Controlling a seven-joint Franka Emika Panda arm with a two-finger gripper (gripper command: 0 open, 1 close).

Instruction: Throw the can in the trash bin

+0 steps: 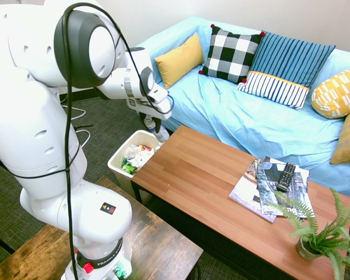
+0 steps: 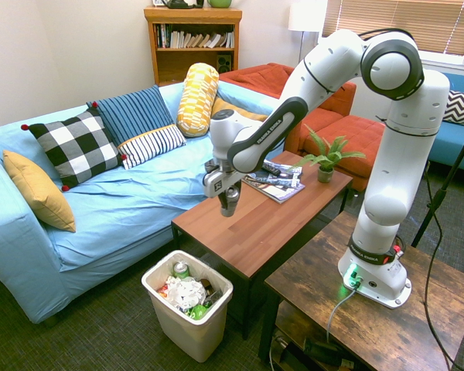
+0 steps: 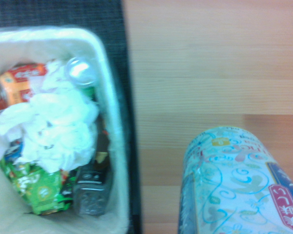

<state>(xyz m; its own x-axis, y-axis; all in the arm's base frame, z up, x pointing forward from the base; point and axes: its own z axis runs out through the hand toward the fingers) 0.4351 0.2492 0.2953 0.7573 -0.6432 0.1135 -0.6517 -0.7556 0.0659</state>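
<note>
My gripper hangs above the left end of the wooden coffee table, shut on the can. In the wrist view the can shows pale, with blue swirls and a red label patch. From the first exterior view the can pokes out below the gripper. The cream trash bin stands on the floor beside the table's end, below and to the side of the gripper. The bin holds crumpled white paper, coloured wrappers and another can. Its rim lies next to the table edge.
A blue sofa with several cushions runs behind the table. Magazines with a black remote and a potted fern sit at the table's far end. A darker wooden side table stands close by.
</note>
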